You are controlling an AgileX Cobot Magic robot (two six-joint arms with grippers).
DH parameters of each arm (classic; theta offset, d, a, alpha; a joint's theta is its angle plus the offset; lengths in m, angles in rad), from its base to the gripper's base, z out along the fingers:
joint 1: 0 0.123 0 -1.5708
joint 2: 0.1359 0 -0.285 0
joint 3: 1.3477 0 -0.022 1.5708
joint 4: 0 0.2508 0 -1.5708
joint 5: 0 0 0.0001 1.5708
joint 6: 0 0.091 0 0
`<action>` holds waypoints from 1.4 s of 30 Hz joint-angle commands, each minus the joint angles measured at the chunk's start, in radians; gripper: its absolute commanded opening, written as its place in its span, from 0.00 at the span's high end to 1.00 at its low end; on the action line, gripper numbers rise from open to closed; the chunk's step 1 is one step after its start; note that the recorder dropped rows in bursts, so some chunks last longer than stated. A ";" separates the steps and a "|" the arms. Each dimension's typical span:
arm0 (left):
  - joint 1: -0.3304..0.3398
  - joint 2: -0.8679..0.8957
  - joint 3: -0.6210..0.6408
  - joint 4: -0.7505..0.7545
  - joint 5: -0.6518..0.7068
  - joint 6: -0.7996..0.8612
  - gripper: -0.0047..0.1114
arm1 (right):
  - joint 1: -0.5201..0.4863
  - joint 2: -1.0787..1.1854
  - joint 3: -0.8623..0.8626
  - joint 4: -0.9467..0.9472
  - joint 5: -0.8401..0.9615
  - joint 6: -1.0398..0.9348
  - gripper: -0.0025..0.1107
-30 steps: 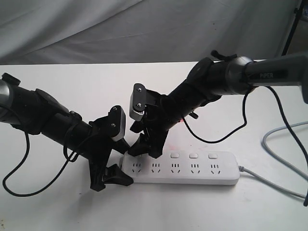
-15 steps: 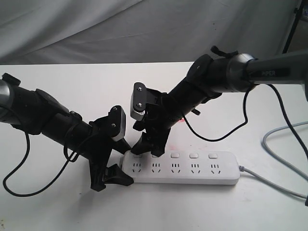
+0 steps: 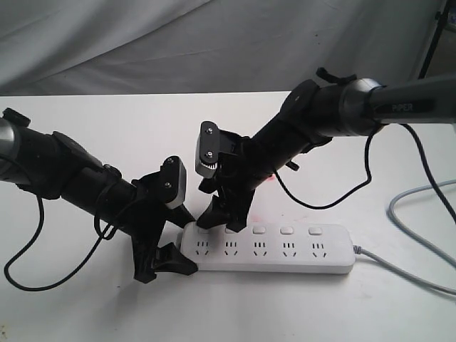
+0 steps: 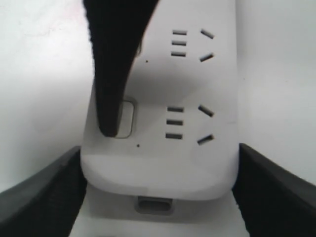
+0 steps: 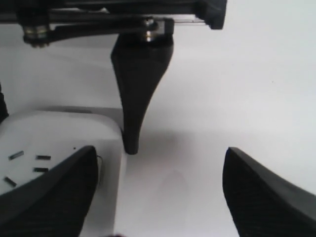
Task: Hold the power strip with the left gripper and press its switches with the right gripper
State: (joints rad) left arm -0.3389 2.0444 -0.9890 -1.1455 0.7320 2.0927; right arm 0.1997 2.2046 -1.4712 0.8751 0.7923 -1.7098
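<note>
The white power strip lies lengthwise on the white table, its grey cord leaving the right end. My left gripper is shut on the strip's left end, one jaw on each long side; in the left wrist view that end fills the gap between the jaws. My right gripper is open, one fingertip at the strip's first switch, the other behind the strip over the table. In the left wrist view one of its fingers has its tip on a switch. Four more switches lie bare. In the right wrist view one finger overlaps the strip.
A loose black cable hangs from the left arm onto the table. Another black cable loops under the right arm. Grey cloth backs the table and a black stand is at the far right.
The right gripper has risen slightly at the strip's left end. The left gripper and the strip have not moved.
</note>
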 commanded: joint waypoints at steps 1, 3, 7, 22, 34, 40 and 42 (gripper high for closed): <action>-0.003 0.001 -0.006 -0.004 -0.026 0.001 0.96 | -0.002 -0.043 0.009 -0.002 0.005 -0.008 0.40; -0.003 0.001 -0.006 -0.004 -0.026 0.001 0.96 | -0.002 -0.063 0.009 -0.002 0.001 0.009 0.40; -0.003 0.001 -0.006 -0.004 -0.026 0.001 0.96 | -0.002 -0.089 0.009 -0.002 0.008 0.026 0.40; -0.003 0.001 -0.006 -0.004 -0.026 0.001 0.96 | -0.004 -0.089 0.009 -0.116 0.008 0.097 0.40; -0.003 0.001 -0.006 -0.004 -0.026 0.001 0.96 | -0.013 -0.094 0.009 -0.222 0.023 0.177 0.40; -0.003 0.001 -0.006 -0.004 -0.026 0.001 0.96 | -0.051 -0.095 0.009 -0.200 0.060 0.181 0.40; -0.003 0.001 -0.006 -0.004 -0.026 0.001 0.96 | -0.049 -0.095 0.009 -0.184 0.060 0.168 0.40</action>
State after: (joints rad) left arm -0.3389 2.0444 -0.9890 -1.1455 0.7320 2.0927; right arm 0.1518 2.1243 -1.4671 0.6655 0.8381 -1.5332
